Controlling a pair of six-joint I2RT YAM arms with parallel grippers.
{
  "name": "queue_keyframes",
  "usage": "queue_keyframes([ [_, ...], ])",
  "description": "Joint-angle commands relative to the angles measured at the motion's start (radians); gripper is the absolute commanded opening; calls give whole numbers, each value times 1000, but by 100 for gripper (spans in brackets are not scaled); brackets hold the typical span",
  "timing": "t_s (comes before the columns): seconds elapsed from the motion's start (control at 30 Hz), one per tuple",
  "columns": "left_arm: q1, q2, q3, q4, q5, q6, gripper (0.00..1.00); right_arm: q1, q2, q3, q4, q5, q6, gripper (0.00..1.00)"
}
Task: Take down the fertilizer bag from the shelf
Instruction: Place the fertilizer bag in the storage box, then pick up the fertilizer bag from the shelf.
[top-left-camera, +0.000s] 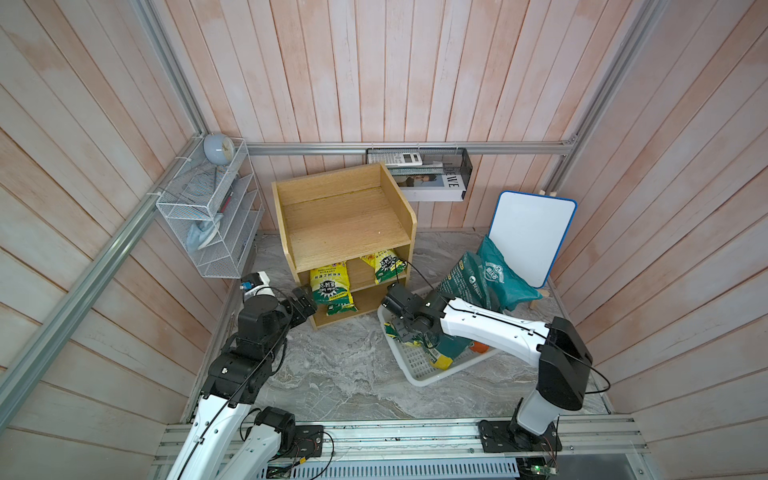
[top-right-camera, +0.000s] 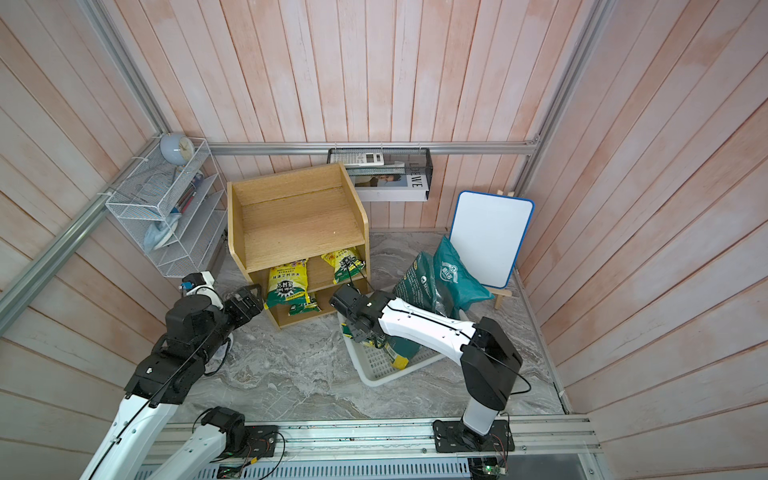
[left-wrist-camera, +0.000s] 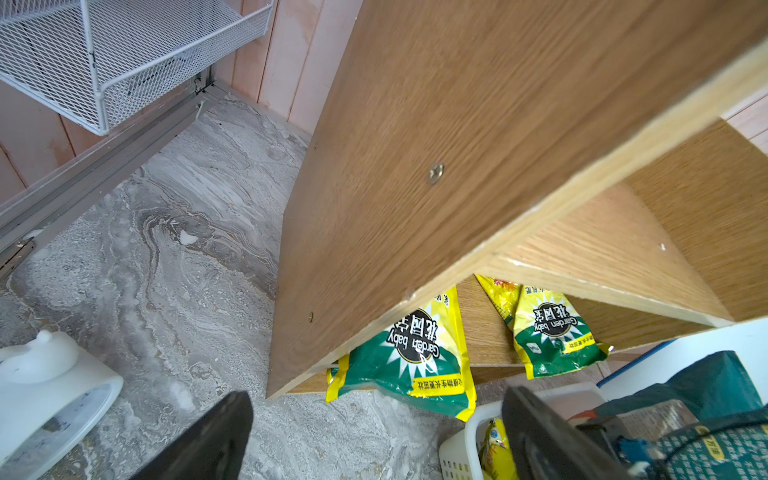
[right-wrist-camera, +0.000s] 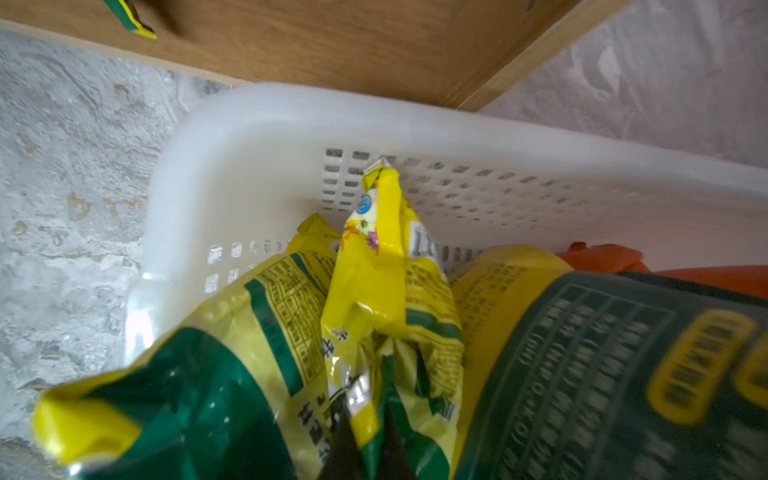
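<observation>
done: fertilizer bag (right-wrist-camera: 266, 299) off shelf (top-left-camera: 345, 216), in white basket (right-wrist-camera: 257, 108), right gripper (right-wrist-camera: 368, 419) clamped on its crumpled edge | to do: second bag (top-left-camera: 331, 286), third bag (top-left-camera: 384, 266) on middle tier | left gripper (left-wrist-camera: 378, 399) jaws apart, empty

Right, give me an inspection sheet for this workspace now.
Surface: grey marbled tabletop.
Job's things: shelf, top tier bare; hanging bag droops off its middle tier; second bag lies on that tier; basket bag in white basket.
Clutter: dark green sacks, whiteboard, white gadget.
Grippers: left end effector open, empty, beside hanging bag; right end effector pinching basket bag.
Cables: black cable loops from right wrist past second bag.
Surroundings: plank walls, white wire rack, black mesh tray.
</observation>
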Motion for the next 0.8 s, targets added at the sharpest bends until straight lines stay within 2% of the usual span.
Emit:
queue_keyframes([
  [0.0,5,-9,-1,-16,-11,11,100,-9,25,75,-83,-114,-84,25],
  [0.17,5,-9,4,-24,-22,23,100,-9,-86,99,-52,-125,-219,59],
  [0.23,5,-11,-1,-21,-25,22,100,-2,-132,98,-28,-140,-305,68],
  [0.37,5,-10,-2,-15,-21,18,100,34,-197,59,26,-56,-465,69],
  [0.53,5,-2,2,-10,-27,30,100,67,-260,-31,168,26,-754,72],
  [0.7,5,26,23,-2,-24,36,100,77,-248,-117,345,88,-1053,72],
  [0.77,5,39,35,-2,-21,36,100,71,-225,-129,405,100,-1126,71],
])
